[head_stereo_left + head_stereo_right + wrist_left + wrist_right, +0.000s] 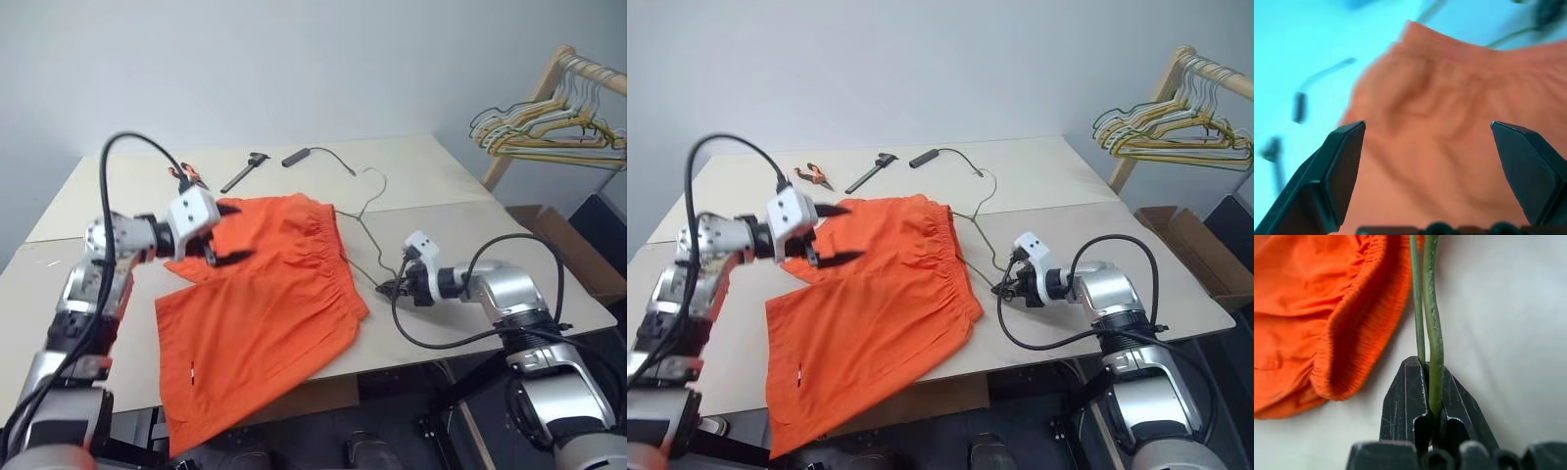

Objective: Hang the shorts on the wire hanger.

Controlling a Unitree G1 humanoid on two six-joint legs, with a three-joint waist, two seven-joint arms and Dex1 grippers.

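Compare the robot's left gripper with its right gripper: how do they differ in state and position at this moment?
The left gripper has its jaws wide open and holds nothing; the right gripper is shut on the wire hanger. The left one hovers above the shorts; the right one sits low at the table, beside the waistband. Both have black fingers.

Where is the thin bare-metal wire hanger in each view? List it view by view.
Left eye view: thin bare-metal wire hanger, right of the bright orange fabric shorts.
Right eye view: same place.
Left wrist view: too blurred to tell.
Right wrist view: clamped in the right gripper.
Shared landmark: the shorts' gathered waistband.
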